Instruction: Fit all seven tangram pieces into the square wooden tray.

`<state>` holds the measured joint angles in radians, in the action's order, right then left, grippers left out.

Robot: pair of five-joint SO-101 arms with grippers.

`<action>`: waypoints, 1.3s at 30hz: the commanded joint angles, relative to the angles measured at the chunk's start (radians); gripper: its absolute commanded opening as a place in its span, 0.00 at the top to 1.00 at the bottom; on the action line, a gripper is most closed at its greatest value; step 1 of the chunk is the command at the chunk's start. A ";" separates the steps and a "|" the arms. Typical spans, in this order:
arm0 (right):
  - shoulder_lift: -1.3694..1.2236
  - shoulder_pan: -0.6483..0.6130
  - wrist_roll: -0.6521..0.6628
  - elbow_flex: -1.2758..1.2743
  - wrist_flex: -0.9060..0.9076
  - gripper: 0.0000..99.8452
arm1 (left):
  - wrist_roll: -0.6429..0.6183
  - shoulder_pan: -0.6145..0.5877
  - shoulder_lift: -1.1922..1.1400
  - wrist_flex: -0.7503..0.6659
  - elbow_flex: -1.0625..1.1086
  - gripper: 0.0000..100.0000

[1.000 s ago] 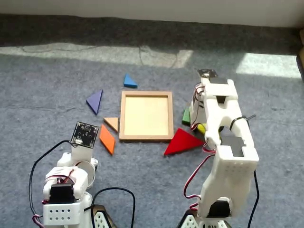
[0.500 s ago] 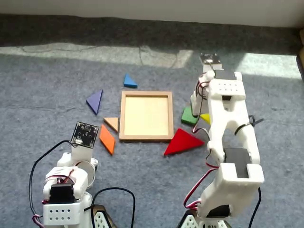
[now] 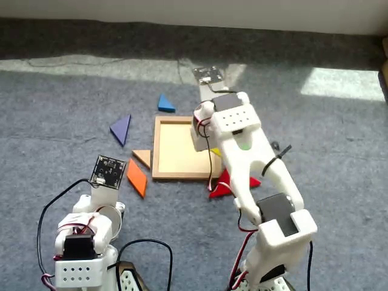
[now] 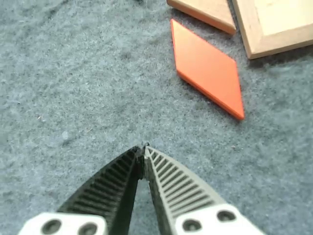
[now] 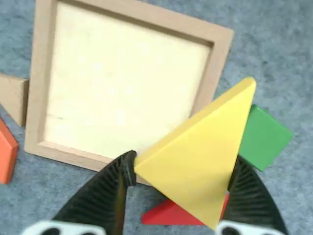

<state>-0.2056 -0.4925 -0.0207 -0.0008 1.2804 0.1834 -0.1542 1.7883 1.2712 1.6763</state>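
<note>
My right gripper (image 5: 181, 171) is clamped on the yellow triangle (image 5: 200, 156), held over the right side of the square wooden tray (image 5: 41, 73) and crossing its rim. The green square (image 5: 264, 139) and red triangle (image 5: 166, 215) lie on the carpet (image 4: 73, 73) just beside that side of the tray. My left gripper (image 4: 143, 152) is pinched closed on nothing, low over the carpet near the orange parallelogram (image 4: 208, 68). The tan triangle (image 4: 205, 12) lies between the parallelogram and the tray's left edge. The blue triangle (image 3: 165, 103) sits near the tray's far left corner, and the purple triangle (image 3: 121, 128) lies farther left.
</note>
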 commanded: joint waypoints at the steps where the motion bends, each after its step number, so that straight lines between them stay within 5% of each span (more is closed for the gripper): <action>1: -0.025 -0.062 -0.037 0.101 -0.041 0.81 | -0.005 -0.013 0.031 -0.015 0.019 1.00; 20: -0.397 -0.064 -0.204 0.484 0.107 0.80 | -0.005 -0.013 0.031 -0.014 0.019 1.00; 29: -0.432 -0.065 -0.226 0.578 0.237 0.70 | -0.005 -0.013 0.031 -0.014 0.019 1.00; 39: -0.432 -0.110 -0.224 0.581 0.231 0.69 | -0.005 -0.013 0.031 -0.014 0.019 1.00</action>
<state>-0.6613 -0.5815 -0.2371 0.5271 1.5044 0.1834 -0.1542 1.7883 1.2712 1.6763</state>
